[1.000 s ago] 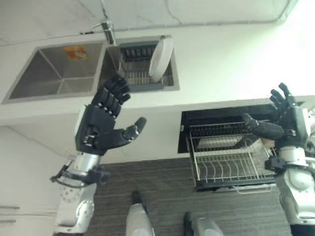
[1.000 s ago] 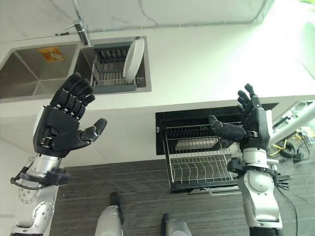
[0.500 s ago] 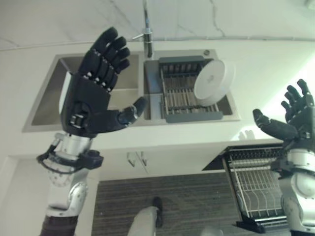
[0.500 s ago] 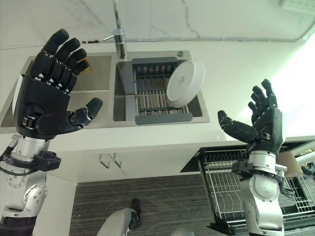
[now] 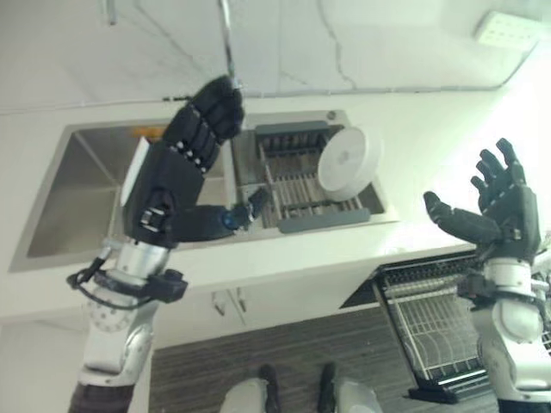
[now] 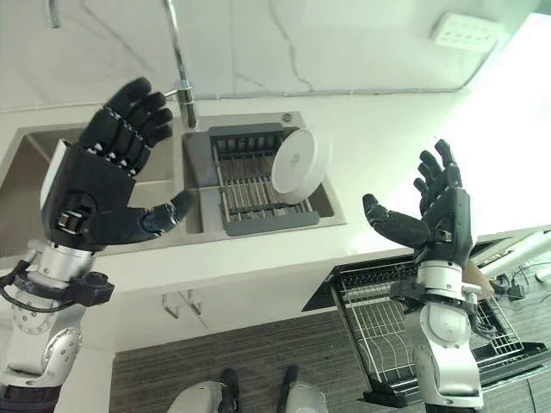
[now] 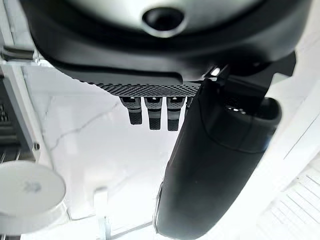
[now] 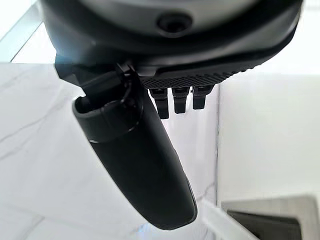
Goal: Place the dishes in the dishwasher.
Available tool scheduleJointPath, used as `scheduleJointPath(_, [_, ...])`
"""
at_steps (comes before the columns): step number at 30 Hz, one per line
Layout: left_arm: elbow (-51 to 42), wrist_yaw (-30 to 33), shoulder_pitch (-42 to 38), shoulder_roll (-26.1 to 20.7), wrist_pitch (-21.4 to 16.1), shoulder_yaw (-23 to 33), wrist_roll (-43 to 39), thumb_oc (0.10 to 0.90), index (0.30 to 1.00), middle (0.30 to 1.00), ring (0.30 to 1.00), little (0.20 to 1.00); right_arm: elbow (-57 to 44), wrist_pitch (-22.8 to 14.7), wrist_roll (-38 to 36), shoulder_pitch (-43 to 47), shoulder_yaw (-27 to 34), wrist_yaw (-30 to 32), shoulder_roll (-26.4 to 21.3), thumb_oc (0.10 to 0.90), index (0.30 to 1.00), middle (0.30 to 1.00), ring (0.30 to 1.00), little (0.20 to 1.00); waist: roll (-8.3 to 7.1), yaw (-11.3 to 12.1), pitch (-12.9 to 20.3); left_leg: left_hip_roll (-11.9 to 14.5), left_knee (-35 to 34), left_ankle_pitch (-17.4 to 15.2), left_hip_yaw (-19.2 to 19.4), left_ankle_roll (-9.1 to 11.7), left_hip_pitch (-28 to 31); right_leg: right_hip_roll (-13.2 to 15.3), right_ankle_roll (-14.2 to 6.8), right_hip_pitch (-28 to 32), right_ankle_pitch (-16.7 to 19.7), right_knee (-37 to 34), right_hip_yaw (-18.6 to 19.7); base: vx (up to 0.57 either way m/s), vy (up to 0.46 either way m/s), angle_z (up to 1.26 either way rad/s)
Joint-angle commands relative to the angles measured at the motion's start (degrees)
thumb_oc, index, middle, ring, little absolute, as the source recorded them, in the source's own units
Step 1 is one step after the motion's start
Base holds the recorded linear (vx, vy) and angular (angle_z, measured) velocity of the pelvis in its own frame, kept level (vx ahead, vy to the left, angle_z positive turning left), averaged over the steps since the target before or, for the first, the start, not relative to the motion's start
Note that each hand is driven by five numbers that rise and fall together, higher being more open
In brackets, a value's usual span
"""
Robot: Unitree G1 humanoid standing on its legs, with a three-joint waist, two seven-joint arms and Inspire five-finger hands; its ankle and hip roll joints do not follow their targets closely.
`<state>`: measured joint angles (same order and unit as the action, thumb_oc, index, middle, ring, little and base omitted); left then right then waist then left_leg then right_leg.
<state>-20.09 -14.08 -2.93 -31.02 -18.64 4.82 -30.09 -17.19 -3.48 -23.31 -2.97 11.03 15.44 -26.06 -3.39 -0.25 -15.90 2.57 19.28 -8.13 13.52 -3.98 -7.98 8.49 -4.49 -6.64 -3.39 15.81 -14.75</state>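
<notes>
While both hands are raised and empty, the white plate [image 6: 299,165] stands on edge in the dark drying rack [image 6: 250,185] that sits in the right basin of the steel sink [image 5: 77,194]. It leans against the rack's right end, underside turned toward the camera and the robot's left, so its flat axis runs roughly across the rack and its rim rests among the rack's bars.

The left wrist view adds the plate [image 7: 27,195] seen from close, pale and round beside a marbled white wall; the right wrist view gives that hand's thumb and fingertips against white wall and counter.

Left hand [image 6: 90,194]: held up over the sink's left basin, palm inward, fingers straight and spread, thumb out, holding nothing. Right hand [image 6: 435,219]: lifted over the counter edge well to the right of the plate, fingers likewise extended and apart, thumb out, holding nothing.

The sink is set in a white counter [image 5: 430,138], with a chrome tap [image 6: 181,69] behind it and a marbled white backsplash. Below the counter at the right, the dishwasher's wire rack [image 6: 379,331] is pulled out over grey flooring.
</notes>
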Motion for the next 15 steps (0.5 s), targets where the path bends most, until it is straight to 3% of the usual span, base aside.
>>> scheduleJointPath(1, [-6.21,0.47,-3.23,0.99,-1.96,0.83,-1.64,0.8,0.9,0.9,0.9,0.9,-0.86,-4.98,-1.9,6.41,3.35,-0.22,-4.45,0.8,0.9,0.9,0.9,0.9,1.44,-0.03,4.57,0.13,-2.09,-2.84,-5.71,5.15,2.34,-0.72,-3.52,1.45,-2.98,1.38,1.63,0.08,-0.126,-0.09])
scheduleJointPath(6, [-5.39,0.37,-3.08,2.31,-0.04,-0.41,-5.79,0.8,0.9,0.9,0.9,0.9,-0.4,-2.42,-0.18,7.69,1.12,-1.05,-4.48,0.8,0.9,0.9,0.9,0.9,1.59,0.0,5.3,0.82,-2.09,-2.87,-4.74,5.4,1.87,-1.99,-2.6,0.96,-4.04,1.38,3.05,0.03,-0.113,-0.03])
scheduleJointPath(15, [-3.67,0.01,-3.19,2.56,-0.34,-2.59,-6.41,0.8,0.9,0.9,0.9,0.9,1.27,-1.28,-5.22,9.13,-2.45,-7.25,-4.14,0.8,0.9,0.9,0.9,0.9,2.3,-0.42,5.39,1.25,-2.09,-3.05,-5.17,5.92,2.67,-2.71,-1.97,1.77,-4.86,1.38,3.58,0.04,-0.042,0.01])
